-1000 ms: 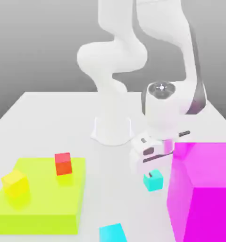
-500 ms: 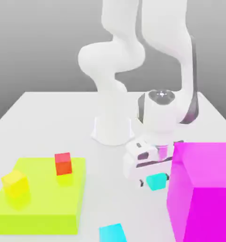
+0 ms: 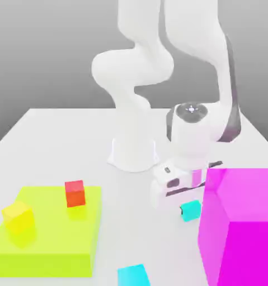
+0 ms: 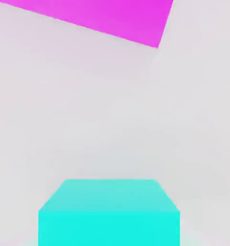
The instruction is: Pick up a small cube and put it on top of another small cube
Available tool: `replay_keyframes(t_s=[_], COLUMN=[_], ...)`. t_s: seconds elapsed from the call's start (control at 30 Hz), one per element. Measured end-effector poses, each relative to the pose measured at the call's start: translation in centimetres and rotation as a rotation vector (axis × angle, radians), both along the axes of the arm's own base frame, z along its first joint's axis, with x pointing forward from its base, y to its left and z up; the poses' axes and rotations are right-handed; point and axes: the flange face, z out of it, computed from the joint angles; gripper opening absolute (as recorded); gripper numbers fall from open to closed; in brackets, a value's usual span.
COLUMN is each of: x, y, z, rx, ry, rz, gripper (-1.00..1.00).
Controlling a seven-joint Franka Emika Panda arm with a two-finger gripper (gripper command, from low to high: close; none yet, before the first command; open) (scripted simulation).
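The Panda arm (image 3: pixel 158 61) was glossy white, built of thick rounded links on a flared cylindrical base (image 3: pixel 134 153). A dark grey band ran along the link at 3 o'clock. The wrist carried a round grey cap with small marks, and the hand (image 3: pixel 172 184) showed dark slots.

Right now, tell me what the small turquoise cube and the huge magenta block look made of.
Small turquoise cube: it looks like smooth matte plastic, going by its flat uniform colour with no grain or glare; being a render, that stays a guess. Huge magenta block: it has the same plain, untextured look with crisp edges and soft shading between faces, so perhaps plastic or painted foam.
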Motion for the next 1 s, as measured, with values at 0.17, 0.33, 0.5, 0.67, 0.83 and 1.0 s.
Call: replay_keyframes(t_s=[0.17,0.33,0.5,0.67,0.83,1.0], x=[0.1,0.3,0.5,0.6,0.5,2.6], y=[0.4,0.5,0.2,-0.4,-1.3,-6.1], z=[1.2,2.5,3.8,4.8,5.5,7.2], rx=[0.024,0.031,0.017,-0.020,-0.077,-0.133], ry=[0.004,-0.004,-0.022,-0.044,-0.064,-0.057], rz=[0.001,0.004,0.005,0.006,0.004,-0.274], gripper=[-1.00,-1.00,-1.00,-1.00,-1.00,-1.00])
